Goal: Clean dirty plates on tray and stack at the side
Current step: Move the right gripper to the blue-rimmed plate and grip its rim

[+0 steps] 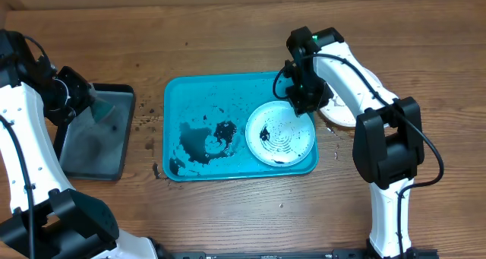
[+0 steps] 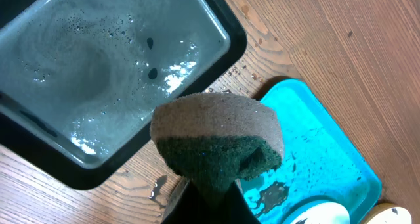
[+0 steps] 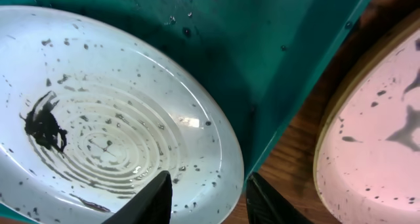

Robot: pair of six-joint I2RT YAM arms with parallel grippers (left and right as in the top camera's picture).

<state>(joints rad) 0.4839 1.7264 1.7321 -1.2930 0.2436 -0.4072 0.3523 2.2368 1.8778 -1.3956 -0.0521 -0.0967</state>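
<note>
Right end effector [image 3: 209, 184] straddles white plate [image 3: 98, 119] rim — wrist view only.

White plate [image 1: 281, 134], black-speckled with ringed grooves; turquoise tray [image 1: 199, 99] smeared black; sponge [image 2: 216, 138] tan over dark green.

White plate [image 1: 281, 134]: round, ridged rings at ctr, black blob + specks all over, wet. Face-up in one end of tray [image 1: 220, 92], rim edge sitting between fingers [image 3: 152, 201] of right gripper [image 3: 209, 188]. Tray: turquoise, rect., rounded corners, raised rim, dark smears on floor, spread under & beyond the fingertips. 2nd plate [image 3: 374, 138]: pale w/ tan rim, dark specks, off tray, just beside the fingers, past tray wall.
</note>
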